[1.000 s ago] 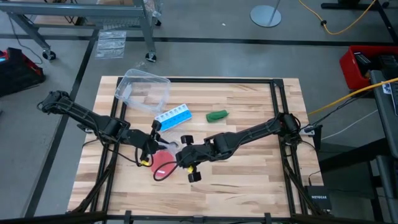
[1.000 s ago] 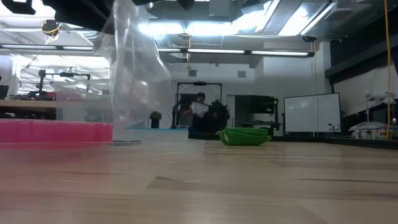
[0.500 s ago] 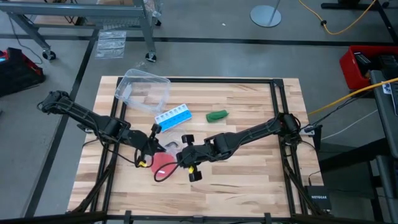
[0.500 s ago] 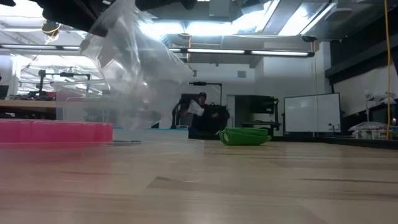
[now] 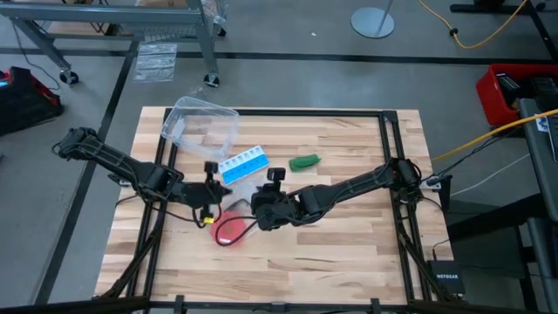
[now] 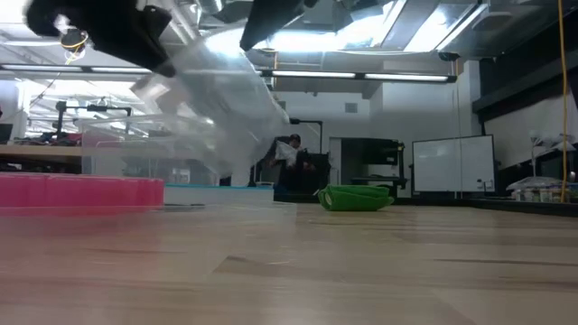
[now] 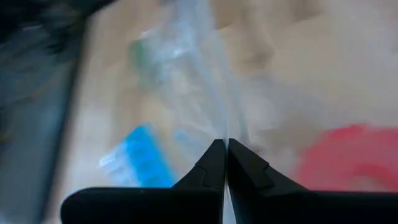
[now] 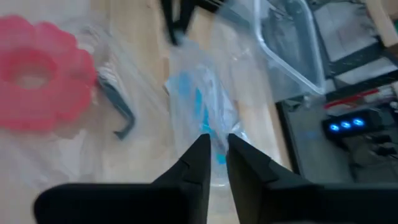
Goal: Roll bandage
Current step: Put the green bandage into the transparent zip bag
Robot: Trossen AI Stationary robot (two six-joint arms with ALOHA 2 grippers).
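While lying flat, bandage (image 5: pixel 304 161) bundle, long axis roughly left-right.

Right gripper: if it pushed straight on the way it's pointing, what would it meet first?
Most likely the clear plastic bag pinched at the right gripper, then the blue-and-white pill box showing through it. Depth is unclear.

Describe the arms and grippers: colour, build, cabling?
Both arms are dark, slim and jointed. The left gripper and right gripper each have two black, tapered fingers. A yellow patch shows near the left wrist, and a black cable loops below the right wrist.
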